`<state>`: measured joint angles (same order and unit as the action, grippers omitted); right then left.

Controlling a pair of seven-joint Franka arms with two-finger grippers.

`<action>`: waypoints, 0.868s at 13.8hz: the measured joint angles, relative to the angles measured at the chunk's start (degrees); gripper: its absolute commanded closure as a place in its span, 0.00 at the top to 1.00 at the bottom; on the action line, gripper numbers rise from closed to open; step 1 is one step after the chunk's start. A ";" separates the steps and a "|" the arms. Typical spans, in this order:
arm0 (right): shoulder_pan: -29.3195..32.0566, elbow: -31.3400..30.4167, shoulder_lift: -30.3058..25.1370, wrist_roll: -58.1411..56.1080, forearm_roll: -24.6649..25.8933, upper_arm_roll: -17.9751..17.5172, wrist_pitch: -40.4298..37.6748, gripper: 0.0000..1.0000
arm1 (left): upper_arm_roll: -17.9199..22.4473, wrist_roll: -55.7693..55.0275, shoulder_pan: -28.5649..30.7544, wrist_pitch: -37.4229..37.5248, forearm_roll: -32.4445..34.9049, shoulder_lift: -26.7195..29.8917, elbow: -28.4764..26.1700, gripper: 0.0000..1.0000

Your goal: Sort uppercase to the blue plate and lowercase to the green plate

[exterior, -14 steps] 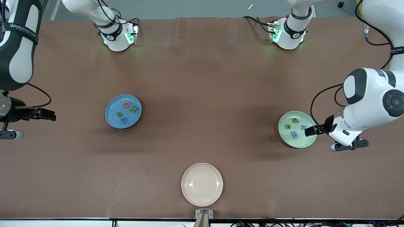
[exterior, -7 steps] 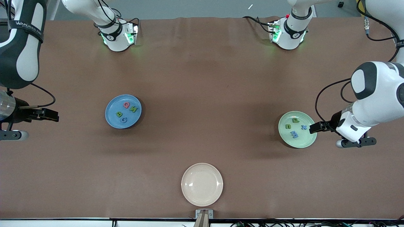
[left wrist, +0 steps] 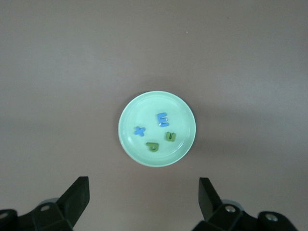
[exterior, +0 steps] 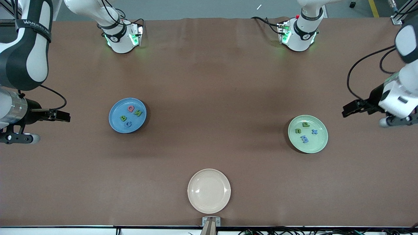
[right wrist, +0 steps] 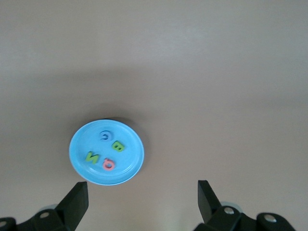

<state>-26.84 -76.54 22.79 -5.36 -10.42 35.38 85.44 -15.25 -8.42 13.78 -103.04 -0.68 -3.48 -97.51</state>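
Seen from the front: round shallow blue plate (exterior: 127, 115) toward the right arm's end of the brown desk (exterior: 209, 81), carrying four tiny foam capitals (exterior: 131, 115) — pink Q, green N, green B, blue G. Round pale mint-green plate (exterior: 308, 133) toward the left arm's end, carrying four tiny foam lowercase letters (exterior: 305, 131) — green p, green n, blue x, blue m. Smooth cream plate (exterior: 209, 191) nearest the camera, midway between the other two. Left arm bent in from the desk's edge, left pincer (exterior: 349, 109) pointing straight down over bare desk, near the green plate. Right arm folded likewise, right pincer (exterior: 62, 116) over bare desk, well apart from the blue plate.

From the left wrist: dark fingers (left wrist: 77, 197) spread wide, holding nothing, green plate (left wrist: 183, 106) below.

From the right wrist: fingers (right wrist: 77, 199) equally wide, nothing held, blue plate (right wrist: 82, 139) below.
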 measured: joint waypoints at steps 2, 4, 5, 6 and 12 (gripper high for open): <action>8.47 0.55 -1.70 0.09 1.10 -9.09 -0.08 1.00 | 0.10 0.58 0.08 2.19 -0.03 3.43 0.01 1.00; 14.75 0.64 -4.34 0.06 3.76 -16.00 -0.89 1.00 | 0.62 3.02 0.20 4.17 -0.11 5.38 0.16 1.00; 17.25 0.52 -5.98 0.07 5.19 -19.24 -2.02 1.00 | 0.92 4.30 0.56 5.39 -0.14 5.80 0.52 1.00; 19.45 -0.01 -7.80 0.11 6.05 -22.12 -3.10 1.00 | 1.17 5.58 0.99 6.48 -0.24 5.99 1.13 1.00; 30.53 -9.28 -19.15 0.19 9.07 -34.88 -3.85 1.00 | 14.20 7.51 -12.26 13.85 -0.78 6.08 7.36 1.00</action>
<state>3.68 -85.81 3.64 -5.17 -1.35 0.49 81.59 -1.06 -0.90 1.51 -89.19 -1.46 2.60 -90.14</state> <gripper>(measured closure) 0.000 0.000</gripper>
